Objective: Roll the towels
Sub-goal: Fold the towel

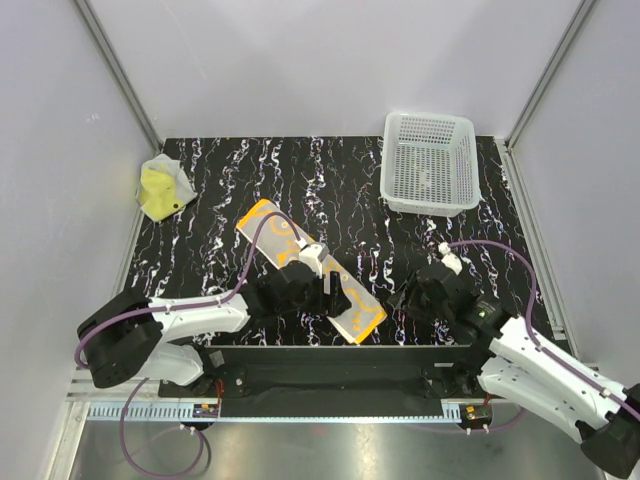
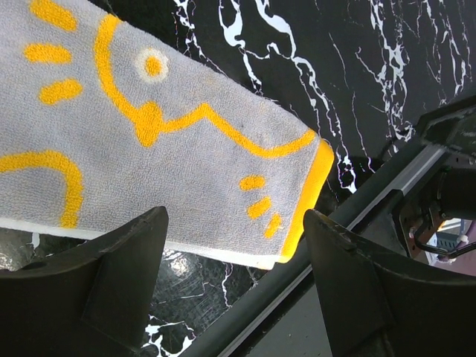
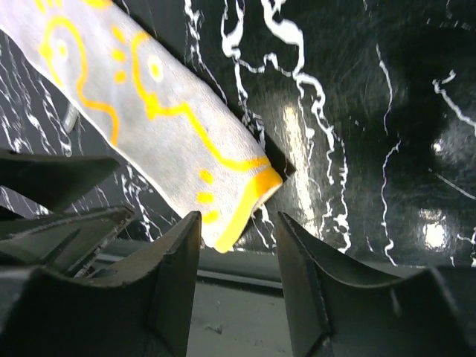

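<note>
The left arm hides the middle of the flat towel [image 1: 272, 230], which lies diagonally mid-table. The left end effector [image 2: 234, 220] hovers open above it. The right end effector [image 3: 238, 220] is open and empty at its near end. The yellow towel [image 1: 160, 190] is bunched far left.

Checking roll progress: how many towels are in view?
2. A patterned towel lies flat near the front centre; a yellow towel sits bunched in the far left corner. No others visible.

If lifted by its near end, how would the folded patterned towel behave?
The folded towel looks like soft terry, so it would probably droop and unfold. Thin and flat, it seems light and unlikely to roll by itself.
</note>
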{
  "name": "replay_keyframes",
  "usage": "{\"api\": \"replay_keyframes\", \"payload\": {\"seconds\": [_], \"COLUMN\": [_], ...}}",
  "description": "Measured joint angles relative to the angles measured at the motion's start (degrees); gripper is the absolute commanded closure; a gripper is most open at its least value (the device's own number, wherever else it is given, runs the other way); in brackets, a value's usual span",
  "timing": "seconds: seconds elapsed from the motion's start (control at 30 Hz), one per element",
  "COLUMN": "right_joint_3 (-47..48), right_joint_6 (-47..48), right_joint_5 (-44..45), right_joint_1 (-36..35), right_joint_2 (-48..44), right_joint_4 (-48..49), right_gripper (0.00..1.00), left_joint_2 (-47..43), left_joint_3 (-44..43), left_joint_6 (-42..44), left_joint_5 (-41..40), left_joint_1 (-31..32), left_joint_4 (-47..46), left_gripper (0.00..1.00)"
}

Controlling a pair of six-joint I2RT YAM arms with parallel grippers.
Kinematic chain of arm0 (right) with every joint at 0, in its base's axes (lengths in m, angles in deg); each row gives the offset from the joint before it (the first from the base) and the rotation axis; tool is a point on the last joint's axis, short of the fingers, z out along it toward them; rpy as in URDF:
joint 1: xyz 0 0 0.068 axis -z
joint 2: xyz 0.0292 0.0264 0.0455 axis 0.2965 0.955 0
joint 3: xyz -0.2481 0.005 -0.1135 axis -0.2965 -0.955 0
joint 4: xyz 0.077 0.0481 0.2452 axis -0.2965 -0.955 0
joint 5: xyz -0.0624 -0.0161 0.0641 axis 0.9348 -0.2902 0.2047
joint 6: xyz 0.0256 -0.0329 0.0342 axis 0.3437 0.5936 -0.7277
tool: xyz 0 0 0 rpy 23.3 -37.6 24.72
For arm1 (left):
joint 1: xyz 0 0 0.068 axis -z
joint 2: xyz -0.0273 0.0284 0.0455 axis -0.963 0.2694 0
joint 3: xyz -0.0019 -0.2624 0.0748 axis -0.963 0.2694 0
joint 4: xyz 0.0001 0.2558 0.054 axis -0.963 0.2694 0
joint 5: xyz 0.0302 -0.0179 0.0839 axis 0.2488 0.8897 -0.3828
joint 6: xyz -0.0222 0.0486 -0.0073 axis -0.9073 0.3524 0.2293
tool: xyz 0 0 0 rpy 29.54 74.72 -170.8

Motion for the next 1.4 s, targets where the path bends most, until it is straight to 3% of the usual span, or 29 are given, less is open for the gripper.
{"api": "replay_keyframes", "payload": {"seconds": [0.1,0.23,0.4,0.53,0.83,1.17,1.4], "right_joint_3": [-0.02,0.04,-1.11,-2.97,-10.32,-17.99,-18.56], "right_joint_6": [0.02,0.37,1.49,1.53,-0.09,-2.25,-3.21], "right_joint_5": [1.9,4.02,1.03,-2.71,-7.82,-9.05,-10.49], "right_joint_1": [0.0,0.22,2.95,3.48,3.56,3.56,3.56], "right_joint_2": [0.98,11.63,25.05,28.46,25.38,10.03,12.13], "right_joint_4": [0.66,4.26,14.88,25.24,36.87,31.15,34.1], "right_gripper": [0.47,0.5,0.54,0.54,0.57,0.58,0.67], "left_joint_2": [0.28,0.72,0.37,-0.76,-0.85,0.35,1.49], "left_joint_3": [0.0,0.0,0.17,1.03,1.68,1.68,1.66], "left_joint_6": [-0.33,-0.7,-0.76,-0.76,-0.79,-0.9,-0.94], "left_joint_5": [0.0,0.0,-0.31,-1.05,-1.55,-1.51,-1.49], "left_joint_1": [0.0,0.33,0.55,0.55,0.55,0.55,0.55], "left_joint_4": [-0.81,-0.85,-0.76,-0.48,-0.26,-0.9,-0.83], "left_gripper": [0.22,0.23,0.23,0.22,0.23,0.23,0.23]}}
